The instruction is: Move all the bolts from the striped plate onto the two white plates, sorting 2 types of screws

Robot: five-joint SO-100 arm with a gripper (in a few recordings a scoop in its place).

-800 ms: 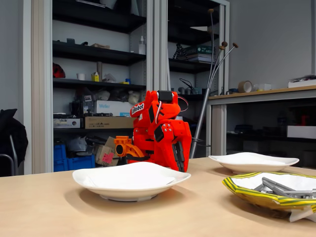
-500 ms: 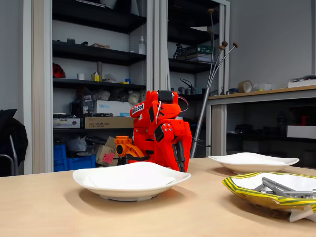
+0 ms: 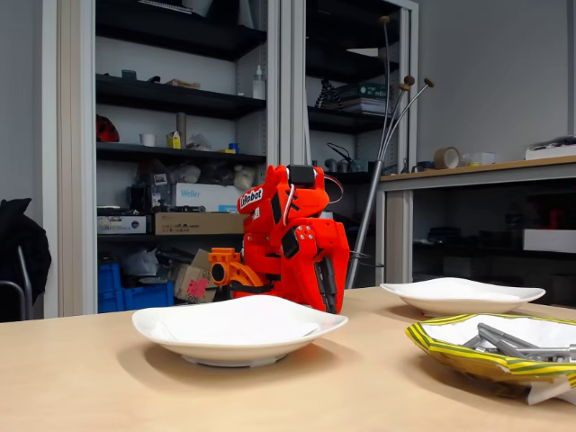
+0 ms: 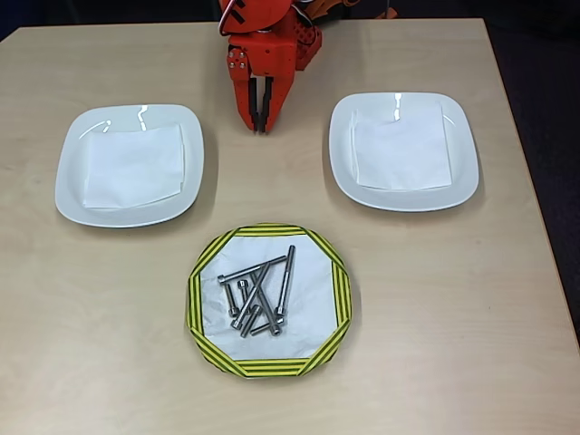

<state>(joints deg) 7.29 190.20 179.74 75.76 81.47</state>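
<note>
Several grey metal bolts (image 4: 258, 294), long and short, lie in a loose heap on the striped plate (image 4: 195, 299), which has a yellow rim with dark stripes. In the fixed view the bolts (image 3: 508, 342) show over the rim of that plate (image 3: 450, 353) at the right. Two white plates (image 4: 68, 181) (image 4: 462, 172) flank the arm, each holding a white paper square and no bolts. The red arm is folded at the table's far edge. Its gripper (image 4: 261, 122) (image 3: 328, 301) points down at the table between the white plates, shut and empty, well apart from the bolts.
The nearer white plate (image 3: 238, 328) and the farther one (image 3: 459, 292) rest on the wooden table (image 4: 435, 344). Shelves and a bench stand behind the table in the fixed view. Bare tabletop lies around the striped plate.
</note>
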